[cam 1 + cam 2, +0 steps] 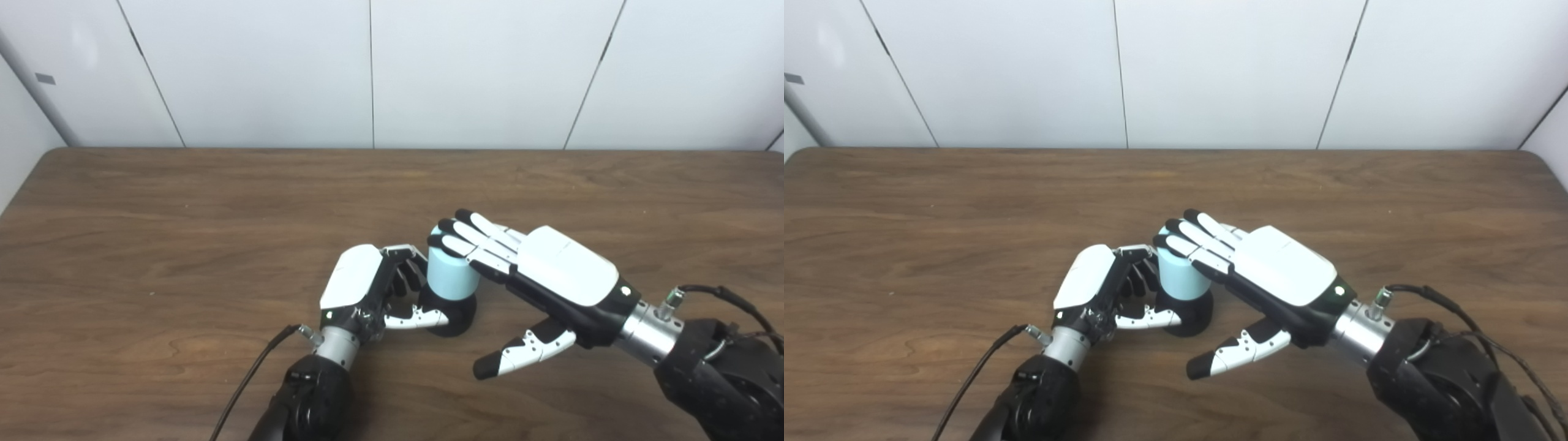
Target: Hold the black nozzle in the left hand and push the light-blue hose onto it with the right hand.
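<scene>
— Where are we, then?

— We take it for a lab or test room: a bare brown wood-grain table (184,245) fills our view, and at twelve o'clock a plain white panelled wall (478,67) with thin dark seams.

— Anything homely?

— We see only a small grey tag (37,92) at ten o'clock.

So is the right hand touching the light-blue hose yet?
Touching: in the left eye view the right hand's fingers lie flat across the top of the light-blue hose, no gap showing.
</scene>
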Controlling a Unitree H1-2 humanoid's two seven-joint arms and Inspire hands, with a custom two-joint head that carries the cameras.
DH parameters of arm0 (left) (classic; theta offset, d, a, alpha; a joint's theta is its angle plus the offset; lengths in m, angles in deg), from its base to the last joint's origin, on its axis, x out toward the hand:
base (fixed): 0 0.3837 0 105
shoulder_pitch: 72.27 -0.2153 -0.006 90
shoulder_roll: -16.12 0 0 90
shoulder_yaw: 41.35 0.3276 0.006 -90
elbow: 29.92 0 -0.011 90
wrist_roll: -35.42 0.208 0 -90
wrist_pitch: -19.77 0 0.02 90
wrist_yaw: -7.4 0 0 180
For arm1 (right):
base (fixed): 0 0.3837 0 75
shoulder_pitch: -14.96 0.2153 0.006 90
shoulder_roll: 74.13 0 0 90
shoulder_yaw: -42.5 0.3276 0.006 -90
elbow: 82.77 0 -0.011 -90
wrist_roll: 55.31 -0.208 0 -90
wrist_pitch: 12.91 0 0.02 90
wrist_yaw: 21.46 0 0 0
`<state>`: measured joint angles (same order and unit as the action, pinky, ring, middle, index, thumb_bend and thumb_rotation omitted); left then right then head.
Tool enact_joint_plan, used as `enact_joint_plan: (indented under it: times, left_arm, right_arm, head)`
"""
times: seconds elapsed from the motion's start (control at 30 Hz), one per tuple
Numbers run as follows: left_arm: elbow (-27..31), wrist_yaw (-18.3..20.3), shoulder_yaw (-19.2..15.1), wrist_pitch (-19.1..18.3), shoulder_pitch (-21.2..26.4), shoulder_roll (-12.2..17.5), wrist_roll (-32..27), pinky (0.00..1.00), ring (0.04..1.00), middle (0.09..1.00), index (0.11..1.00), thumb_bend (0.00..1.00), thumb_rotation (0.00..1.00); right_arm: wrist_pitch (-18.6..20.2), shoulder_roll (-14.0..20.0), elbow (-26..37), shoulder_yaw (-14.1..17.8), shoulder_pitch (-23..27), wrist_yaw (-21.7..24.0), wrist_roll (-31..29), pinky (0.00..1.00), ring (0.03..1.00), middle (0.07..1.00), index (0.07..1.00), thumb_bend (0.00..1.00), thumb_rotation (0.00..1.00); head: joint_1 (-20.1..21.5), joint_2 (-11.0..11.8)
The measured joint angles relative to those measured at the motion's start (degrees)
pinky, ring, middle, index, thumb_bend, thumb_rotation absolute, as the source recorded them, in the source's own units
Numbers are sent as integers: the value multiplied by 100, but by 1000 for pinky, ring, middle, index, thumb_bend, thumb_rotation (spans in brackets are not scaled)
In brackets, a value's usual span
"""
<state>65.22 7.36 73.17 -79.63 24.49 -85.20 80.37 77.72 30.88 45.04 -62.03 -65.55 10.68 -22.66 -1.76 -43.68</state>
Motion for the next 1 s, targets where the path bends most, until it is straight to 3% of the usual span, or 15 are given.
enact_joint_plan:
  times: [0.13, 0.5, 0.6, 0.87, 1.0]
  left_arm:
    - [0, 0, 0, 0, 3, 2, 0, 305, 365, 435, 526, 496, 0]
    - [-7, -1, 4, 0, 5, -2, 1, 308, 368, 435, 524, 496, 0]
    - [-6, -1, 2, 0, 5, -4, 1, 307, 367, 435, 526, 496, 0]
    - [-5, 1, -6, 0, 5, -3, 0, 316, 366, 436, 530, 495, 0]
    - [-3, -8, -12, 2, 0, -2, 0, 378, 394, 445, 519, 500, 0]
  right_arm:
    - [356, -211, 156, 193, 167, 123, -377, 922, 1000, 1000, 988, 655, 1000]
    - [632, -666, 413, 773, 361, -62, -1105, 919, 987, 979, 934, 621, 1000]
    - [834, -784, 456, 872, 331, -125, -1225, 898, 974, 964, 930, 584, 1000]
    - [1235, -920, 389, 1016, 98, -288, -1471, 767, 915, 948, 930, 597, 1000]
    - [1596, -1162, 151, 1236, -189, -517, -1780, 797, 923, 960, 937, 564, 1000]
  head:
    - [0, 9]
    - [-18, 18]
    - [-18, 18]
    - [9, 26]
    - [0, 18]
